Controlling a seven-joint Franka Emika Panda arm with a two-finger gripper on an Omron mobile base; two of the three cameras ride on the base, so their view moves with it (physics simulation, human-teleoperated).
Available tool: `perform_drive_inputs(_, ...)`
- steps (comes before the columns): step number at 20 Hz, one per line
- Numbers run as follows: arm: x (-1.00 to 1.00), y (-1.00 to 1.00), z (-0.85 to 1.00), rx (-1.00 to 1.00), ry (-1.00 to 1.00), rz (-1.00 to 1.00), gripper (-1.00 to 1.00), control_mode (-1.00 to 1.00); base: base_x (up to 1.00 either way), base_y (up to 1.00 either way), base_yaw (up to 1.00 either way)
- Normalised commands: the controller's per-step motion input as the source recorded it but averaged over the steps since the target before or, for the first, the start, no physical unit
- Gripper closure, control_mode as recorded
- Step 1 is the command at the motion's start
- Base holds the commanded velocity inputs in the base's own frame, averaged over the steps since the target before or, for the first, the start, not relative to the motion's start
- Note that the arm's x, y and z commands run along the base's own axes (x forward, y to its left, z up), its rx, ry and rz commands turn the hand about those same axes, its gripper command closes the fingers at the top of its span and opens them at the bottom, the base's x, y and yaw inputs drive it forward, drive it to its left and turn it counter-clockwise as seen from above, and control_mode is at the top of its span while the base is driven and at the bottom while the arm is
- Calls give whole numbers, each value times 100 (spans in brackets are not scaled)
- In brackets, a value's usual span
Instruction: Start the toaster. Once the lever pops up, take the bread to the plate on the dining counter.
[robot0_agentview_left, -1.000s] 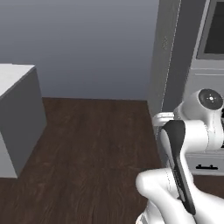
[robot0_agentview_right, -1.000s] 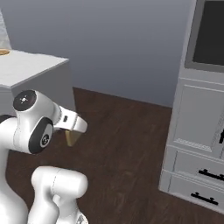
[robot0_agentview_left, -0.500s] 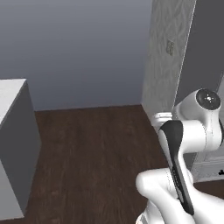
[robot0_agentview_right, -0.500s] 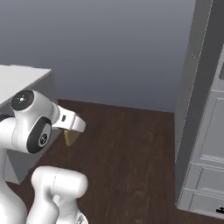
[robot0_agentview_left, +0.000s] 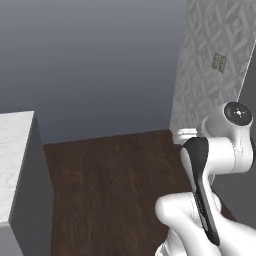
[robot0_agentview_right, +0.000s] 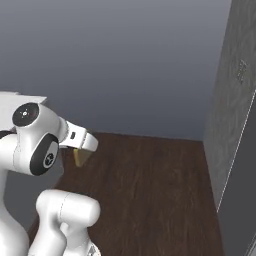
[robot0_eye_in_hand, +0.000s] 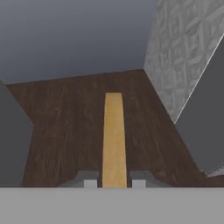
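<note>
Bread (robot0_eye_in_hand: 114, 140): thin golden-brown slice, seen edge-on as a narrow strip. Clamped between the two fingertips of the gripper (robot0_eye_in_hand: 114, 183), jaws closed against its faces; carried in air above dark wooden floor (robot0_eye_in_hand: 65, 113).

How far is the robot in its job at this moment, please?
Done, it seems: the bread is out of the toaster, since the gripper holds it edge-on between its fingertips. In hand: carrying it over the dark wood floor, beside a white counter corner. Left: reaching the plate and setting the bread on it.
</note>
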Motion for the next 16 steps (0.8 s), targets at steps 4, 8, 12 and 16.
perform_drive_inputs(4,0,0,0,0,0,0,100,100,100,30,-3)
perform_drive_inputs(8,0,0,0,0,0,0,100,100,100,0,1)
perform_drive_inputs(12,0,0,0,0,0,0,100,100,100,0,8)
perform_drive_inputs(16,0,0,0,0,0,0,100,100,100,5,20)
